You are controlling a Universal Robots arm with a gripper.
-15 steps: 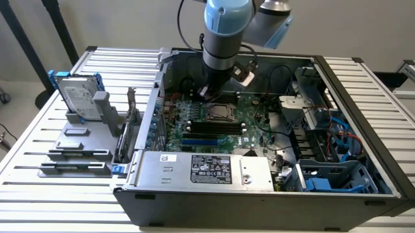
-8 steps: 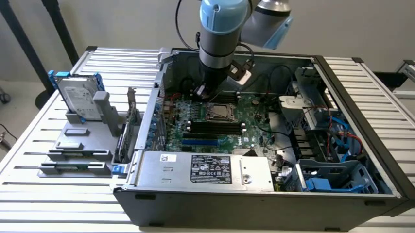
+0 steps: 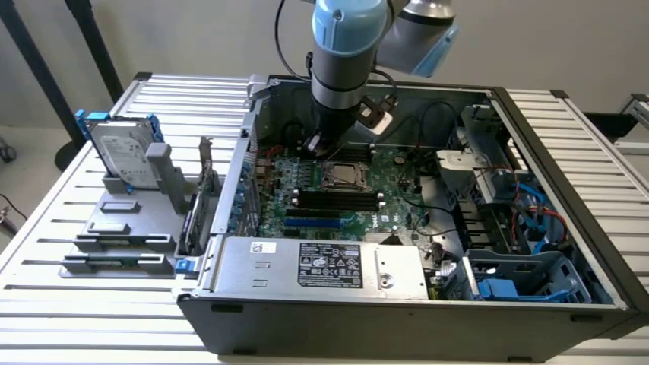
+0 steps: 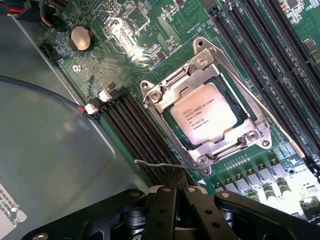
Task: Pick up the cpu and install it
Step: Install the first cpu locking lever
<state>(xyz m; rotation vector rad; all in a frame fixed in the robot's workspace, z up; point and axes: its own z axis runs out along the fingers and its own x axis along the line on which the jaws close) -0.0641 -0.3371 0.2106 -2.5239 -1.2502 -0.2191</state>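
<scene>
arm (image 3: 340,68): upright, wrist down | claw (image 4: 175,176): fingers pressed together

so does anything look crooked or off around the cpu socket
Nothing stands out. The cpu lies flat and square inside the metal socket frame, and the shut hand sits at the free end of the thin wire lever beside it.

The cpu (image 4: 204,114) has a silvery top w/ small dark print. Its socket frame (image 4: 161,96) is bright silver metal. The motherboard (image 4: 150,30) is green; the memory slots (image 4: 132,127) are black, and one long slot (image 3: 315,223) is blue. Coin battery (image 4: 81,38): silver. The pincer (image 4: 176,176) is black. Arm (image 3: 350,38): light blue & grey. Hard drive (image 3: 120,148): silver, in a blue bracket (image 3: 81,122). Power-supply box (image 3: 254,266): silver w/ a black label (image 3: 330,265). Case (image 3: 406,319): dark grey. Desk (image 3: 51,251): white, w/ a stripe pattern of slats.
</scene>
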